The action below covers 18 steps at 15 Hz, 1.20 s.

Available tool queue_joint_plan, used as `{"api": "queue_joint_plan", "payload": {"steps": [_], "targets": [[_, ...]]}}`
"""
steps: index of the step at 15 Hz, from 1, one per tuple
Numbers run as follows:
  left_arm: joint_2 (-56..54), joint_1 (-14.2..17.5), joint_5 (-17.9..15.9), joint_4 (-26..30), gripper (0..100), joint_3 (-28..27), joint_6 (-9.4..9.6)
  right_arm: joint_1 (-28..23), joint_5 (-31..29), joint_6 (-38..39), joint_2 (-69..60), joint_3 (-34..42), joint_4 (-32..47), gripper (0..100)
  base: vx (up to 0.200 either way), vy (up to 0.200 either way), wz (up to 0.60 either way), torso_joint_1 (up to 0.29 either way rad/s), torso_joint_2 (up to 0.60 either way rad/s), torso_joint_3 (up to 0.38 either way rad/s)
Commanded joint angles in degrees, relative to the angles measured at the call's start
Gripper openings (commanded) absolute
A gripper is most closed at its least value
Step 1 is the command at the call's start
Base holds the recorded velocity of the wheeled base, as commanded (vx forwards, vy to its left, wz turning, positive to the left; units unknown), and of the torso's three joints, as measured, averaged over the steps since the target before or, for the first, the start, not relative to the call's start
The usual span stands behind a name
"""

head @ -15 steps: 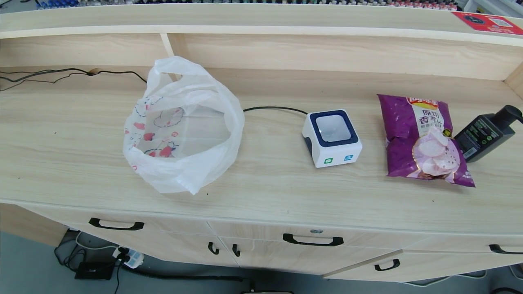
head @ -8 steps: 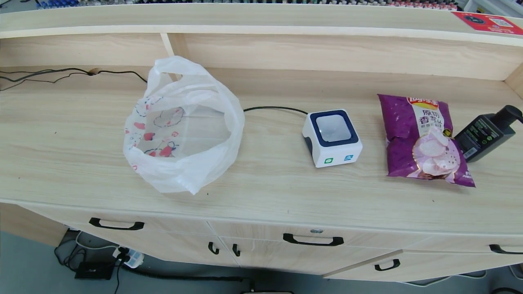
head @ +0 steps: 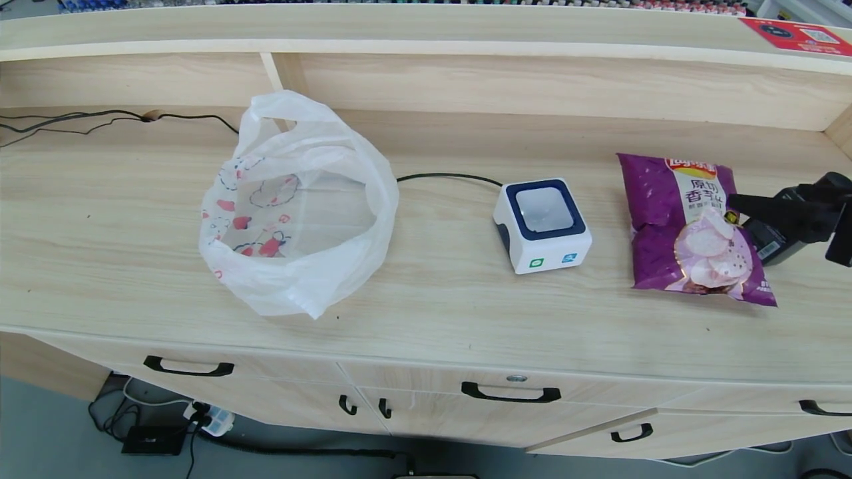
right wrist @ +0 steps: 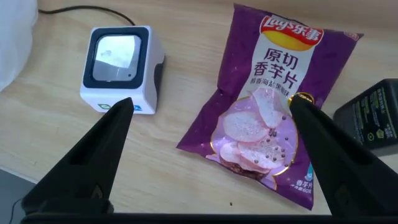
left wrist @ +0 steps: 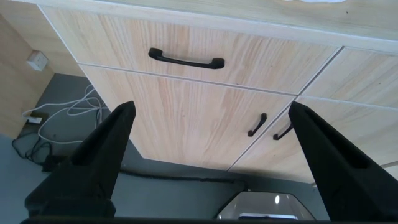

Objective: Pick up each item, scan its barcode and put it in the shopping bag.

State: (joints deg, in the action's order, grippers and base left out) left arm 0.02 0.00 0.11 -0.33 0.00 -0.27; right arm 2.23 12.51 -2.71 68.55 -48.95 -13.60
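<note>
A purple chip bag (head: 692, 229) (right wrist: 273, 106) lies flat on the wooden counter (head: 439, 306), right of the white barcode scanner (head: 540, 223) (right wrist: 121, 65). A black pump bottle (head: 765, 245) (right wrist: 373, 121) lies beside the chips on their right. My right gripper (head: 782, 229) (right wrist: 211, 106) hovers open above the chips and the bottle, holding nothing. The white plastic shopping bag (head: 296, 199) (right wrist: 12, 37) stands open at the counter's left. My left gripper (left wrist: 211, 109) is open and low, facing the drawer fronts below the counter.
The scanner's black cable (head: 446, 177) runs behind the shopping bag. More cables (head: 66, 120) lie at the back left. A raised wooden ledge (head: 532, 80) bounds the counter's rear. Drawers with black handles (left wrist: 185, 60) sit beneath the front edge.
My right gripper has come into the head view from the right edge and now covers part of the black bottle. Nothing on the counter has moved.
</note>
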Motion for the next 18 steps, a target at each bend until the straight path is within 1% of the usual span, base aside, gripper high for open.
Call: {"api": "queue_joint_plan", "payload": {"steps": [1, 5, 9, 11, 13, 14, 15, 18], "targets": [[-0.02, 0.00, -0.02, -0.11, 100, 0.00, 0.09, -0.21, -0.11, -0.11, 5.63, -0.01, -0.19, 100, 0.000, 0.000, 0.00, 0.000, 0.00, 0.000], [-0.02, 0.00, -0.02, -0.20, 100, 0.00, 0.09, -1.09, -0.20, -0.72, 9.32, -0.45, -0.55, 100, 0.000, 0.000, 0.00, 0.000, 0.00, 0.000], [-0.02, 0.00, -0.02, -0.29, 100, 0.00, 0.27, -1.53, -0.38, -1.34, 13.45, -0.80, -4.76, 100, 0.000, 0.000, 0.00, 0.000, 0.00, 0.000], [-0.02, 0.00, -0.02, -0.29, 100, 0.00, 0.27, -2.58, -2.75, -1.42, 15.48, -1.24, -4.85, 100, 0.000, 0.000, 0.00, 0.000, 0.00, 0.000], [-0.02, 0.00, 0.07, -0.29, 100, 0.00, 0.27, -2.58, -3.63, -1.42, 16.53, -2.65, -4.94, 100, 0.000, 0.000, 0.00, 0.000, 0.00, 0.000], [-0.02, 0.00, -0.02, -0.29, 100, 0.00, 0.27, -2.58, -4.77, -1.42, 18.55, -5.99, -4.94, 100, 0.000, 0.000, 0.00, 0.000, 0.00, 0.000], [-0.02, 0.00, -0.02, -0.29, 100, 0.00, 0.27, -2.58, -4.86, -1.16, 19.52, -6.87, -4.94, 100, 0.000, 0.000, 0.00, 0.000, 0.00, 0.000], [-0.02, 0.00, -0.02, -0.29, 100, 0.00, 0.27, -2.58, -4.86, -1.07, 21.01, -6.69, -4.94, 100, 0.000, 0.000, 0.00, 0.000, 0.00, 0.000]]}}
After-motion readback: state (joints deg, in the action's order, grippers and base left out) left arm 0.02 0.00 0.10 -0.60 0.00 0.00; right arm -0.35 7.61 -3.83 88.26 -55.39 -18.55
